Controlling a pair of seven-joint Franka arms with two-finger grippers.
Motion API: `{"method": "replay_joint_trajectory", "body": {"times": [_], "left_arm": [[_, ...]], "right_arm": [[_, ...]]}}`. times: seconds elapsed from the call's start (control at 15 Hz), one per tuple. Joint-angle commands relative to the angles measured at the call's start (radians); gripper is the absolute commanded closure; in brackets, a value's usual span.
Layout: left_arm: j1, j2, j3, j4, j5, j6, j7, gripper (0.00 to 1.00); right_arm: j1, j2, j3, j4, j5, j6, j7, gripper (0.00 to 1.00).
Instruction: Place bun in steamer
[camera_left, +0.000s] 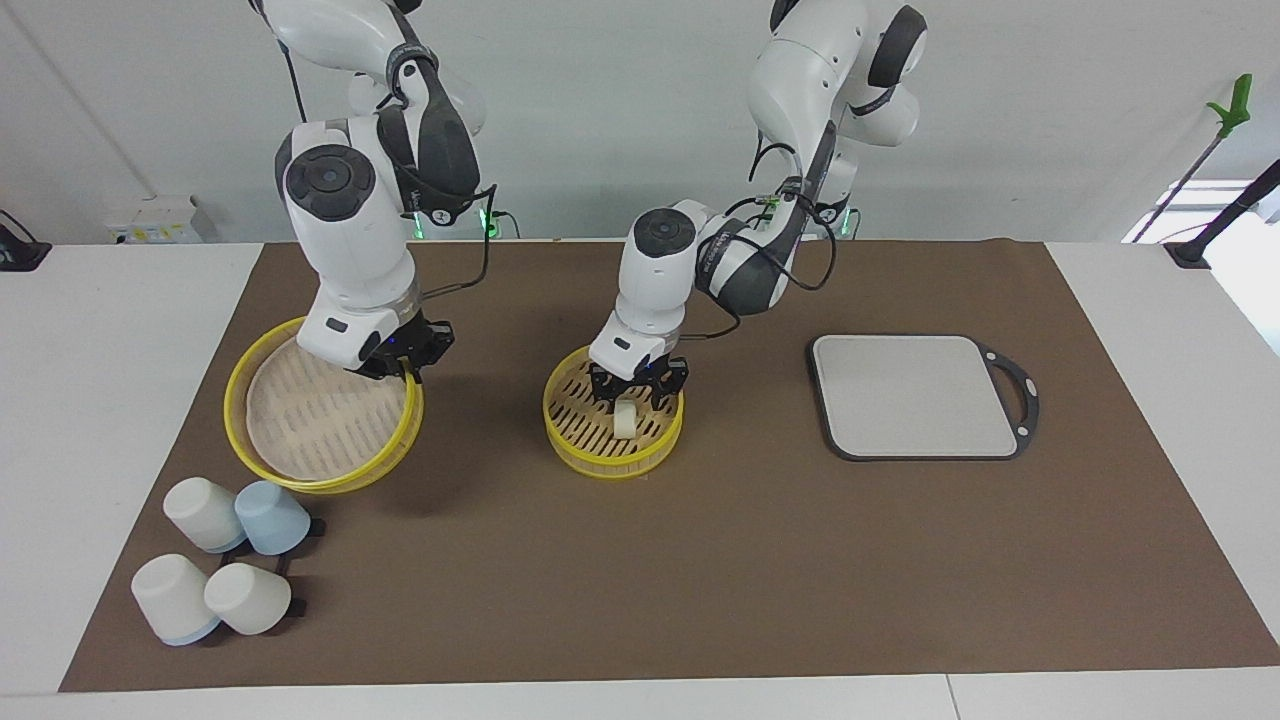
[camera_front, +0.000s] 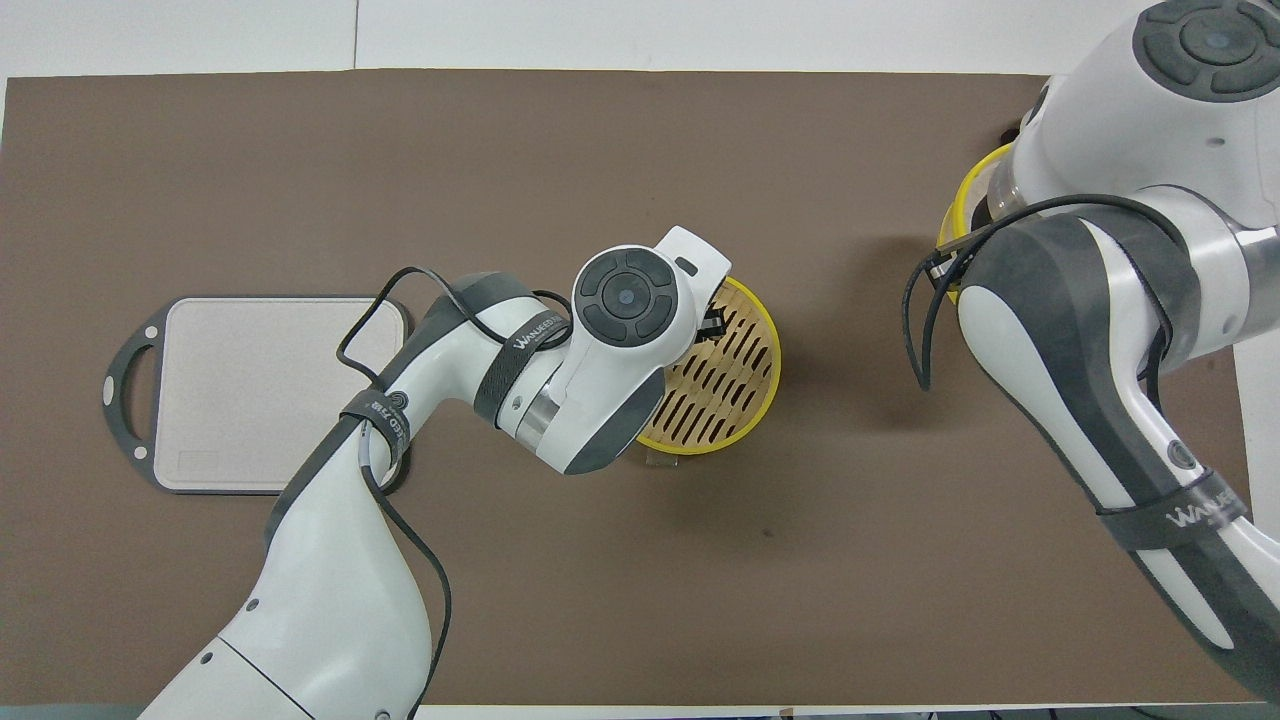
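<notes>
- The left gripper (camera_left: 637, 391) is positioned inside the steamer (camera_left: 612, 452); its jaws are spread to either side of the bun (camera_left: 625, 418).
- The bun stands on the steamer's slatted floor.
- The right gripper (camera_left: 408, 368) is clamped on the rim of a raised lid (camera_left: 322, 412).

A white table (camera_left: 120, 330) carries a brown mat (camera_left: 700, 560) that covers most of it. On the mat's middle sits the yellow steamer (camera_left: 612, 455). Toward the left arm's end lies a grey rectangular board (camera_left: 915, 395) with a dark handled rim. Toward the right arm's end, farther from the robots, four upturned cups (camera_left: 222, 570) cluster, three white and one pale blue.
</notes>
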Motion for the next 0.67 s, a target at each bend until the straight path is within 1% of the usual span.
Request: {"method": "replay_joint_trajectory", "body": {"times": [0.0, 0.07, 0.13, 0.33, 0.47, 0.53, 0.6], "left_arm": [[-0.012, -0.019, 0.013, -0.019, 0.024, 0.002, -0.027, 0.06], [-0.003, -0.034, 0.014, -0.016, 0.024, -0.025, -0.022, 0.02], [0.002, -0.064, 0.016, -0.015, 0.022, -0.051, -0.016, 0.00], [0.080, -0.166, 0.011, -0.012, 0.021, -0.168, 0.030, 0.00], [0.128, -0.221, 0.013, -0.006, 0.016, -0.251, 0.097, 0.00], [0.157, -0.248, 0.014, -0.008, 0.016, -0.279, 0.134, 0.00], [0.201, -0.276, 0.014, -0.008, 0.016, -0.320, 0.178, 0.00]], "right_arm": [[-0.007, -0.033, 0.007, -0.047, 0.026, 0.052, -0.009, 1.00], [-0.008, -0.042, 0.005, -0.055, 0.059, 0.070, -0.008, 1.00], [-0.011, -0.049, 0.005, -0.076, 0.076, 0.103, -0.006, 1.00], [-0.013, -0.053, 0.007, -0.110, 0.093, 0.183, 0.064, 1.00], [-0.004, -0.069, 0.005, -0.133, 0.115, 0.210, 0.066, 1.00], [0.018, -0.071, 0.007, -0.133, 0.115, 0.216, 0.074, 1.00], [0.065, -0.073, 0.005, -0.141, 0.115, 0.243, 0.119, 1.00]]}}
